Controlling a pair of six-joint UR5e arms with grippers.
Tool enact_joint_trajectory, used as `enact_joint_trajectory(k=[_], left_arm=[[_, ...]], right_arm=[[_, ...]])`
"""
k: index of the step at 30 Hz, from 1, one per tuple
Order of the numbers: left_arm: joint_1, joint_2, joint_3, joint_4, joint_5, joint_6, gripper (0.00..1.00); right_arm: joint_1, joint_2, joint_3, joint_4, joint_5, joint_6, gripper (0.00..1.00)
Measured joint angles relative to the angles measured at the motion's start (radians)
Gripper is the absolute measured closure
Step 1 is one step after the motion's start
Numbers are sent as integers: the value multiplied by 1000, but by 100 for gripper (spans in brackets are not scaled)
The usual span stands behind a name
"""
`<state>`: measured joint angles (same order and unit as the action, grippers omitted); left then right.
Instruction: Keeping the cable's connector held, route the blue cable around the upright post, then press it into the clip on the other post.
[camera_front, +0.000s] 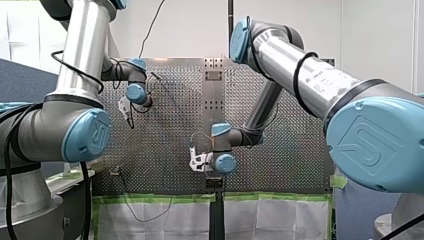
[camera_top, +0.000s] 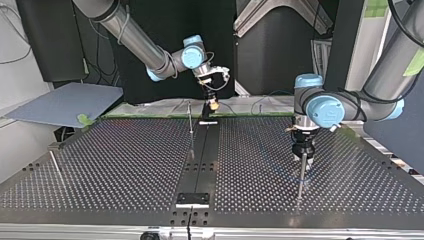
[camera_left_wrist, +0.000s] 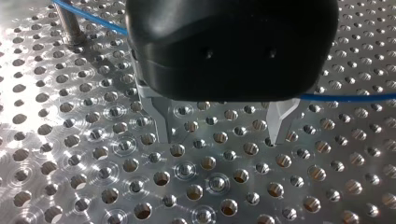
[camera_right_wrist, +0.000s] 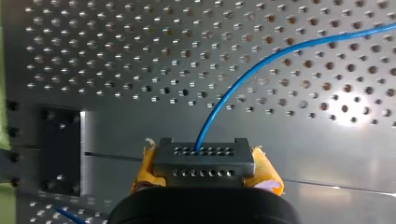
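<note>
In the right wrist view my right gripper (camera_right_wrist: 205, 170) is shut on the grey connector (camera_right_wrist: 204, 158), clamped between its yellow pads (camera_right_wrist: 268, 172). The blue cable (camera_right_wrist: 243, 77) leaves the connector and curves away over the perforated plate. In the left wrist view my left gripper (camera_left_wrist: 222, 133) is open just above the plate, with nothing between its fingers. Behind it the blue cable (camera_left_wrist: 350, 98) runs past an upright post (camera_left_wrist: 70, 23). In the top view my left gripper (camera_top: 303, 152) hangs just behind a thin post (camera_top: 301, 177), and my right gripper (camera_top: 212, 104) is at the far edge.
Another thin post (camera_top: 190, 130) stands near the plate's dark centre strip (camera_top: 202, 150), and a third post (camera_top: 55, 167) leans at the top view's left. A black block (camera_top: 193, 199) sits on the strip at the near edge. Green tape lines the far edge.
</note>
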<state>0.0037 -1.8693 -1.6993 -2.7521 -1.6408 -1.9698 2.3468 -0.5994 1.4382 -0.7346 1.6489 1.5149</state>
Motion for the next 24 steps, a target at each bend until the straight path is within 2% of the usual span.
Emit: enact_joint_trajectory(k=[12,20,24], left_arm=[[-1,0,0,1,-3,0,0],[-1,0,0,2,-3,0,0],[-1,0,0,2,-3,0,0]], right_arm=[[-10,104,-1,-102,23,20,100],[-22,169,-1,-167,35,24,100],[-31,200,-1,-197,43,32,100]])
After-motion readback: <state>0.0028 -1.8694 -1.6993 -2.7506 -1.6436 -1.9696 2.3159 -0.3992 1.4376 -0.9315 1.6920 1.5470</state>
